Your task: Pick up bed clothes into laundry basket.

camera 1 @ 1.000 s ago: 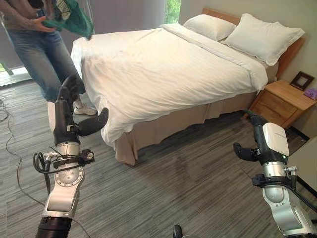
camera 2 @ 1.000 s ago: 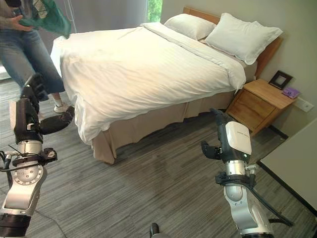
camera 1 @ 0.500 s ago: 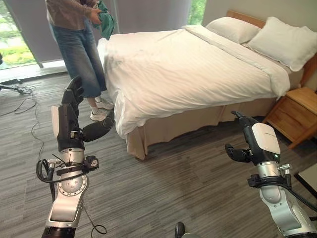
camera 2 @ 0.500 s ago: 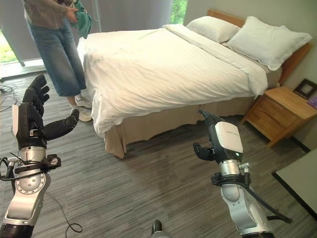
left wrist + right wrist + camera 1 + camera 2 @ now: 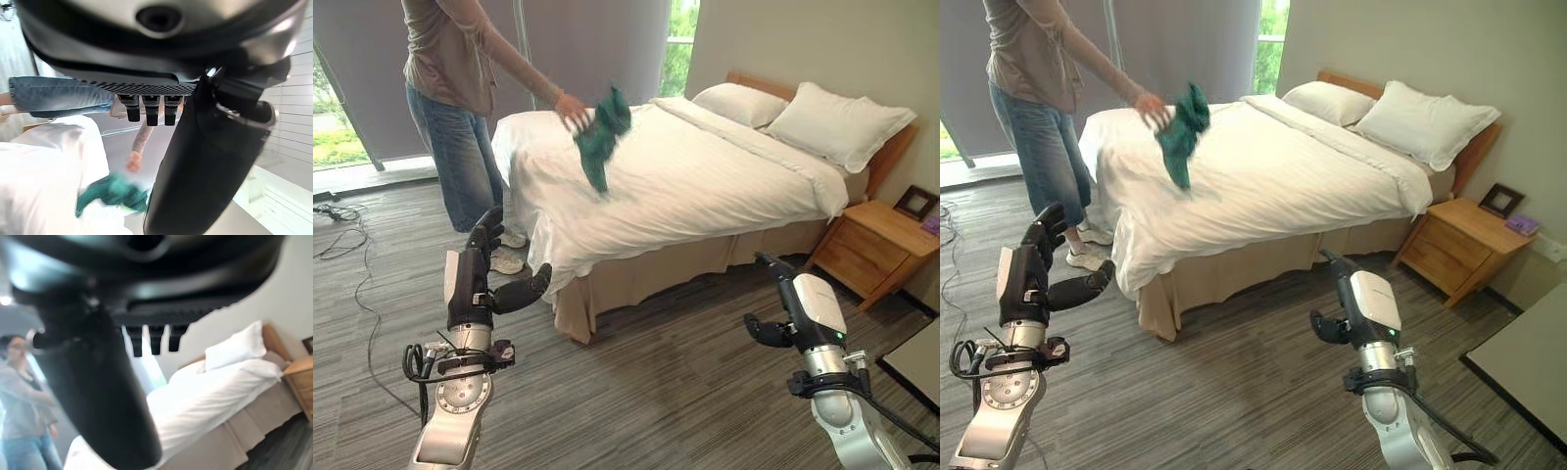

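Fingers (image 5: 485, 231) of left hand (image 5: 470, 284) straight and spread, grasping nothing, raised over the floor (image 5: 636, 392) near the bed's foot corner. Right hand (image 5: 798, 311) likewise released, fingers loosely extended, thumb out, held off the bed's near side. Green cloth (image 5: 600, 137) dangling from a person's hand (image 5: 574, 110) above the white bed (image 5: 705, 176). Two pillows (image 5: 837, 122) at the headboard. Wooden nightstand (image 5: 873, 235) beside, with a dark frame (image 5: 912, 201). No legible writing.
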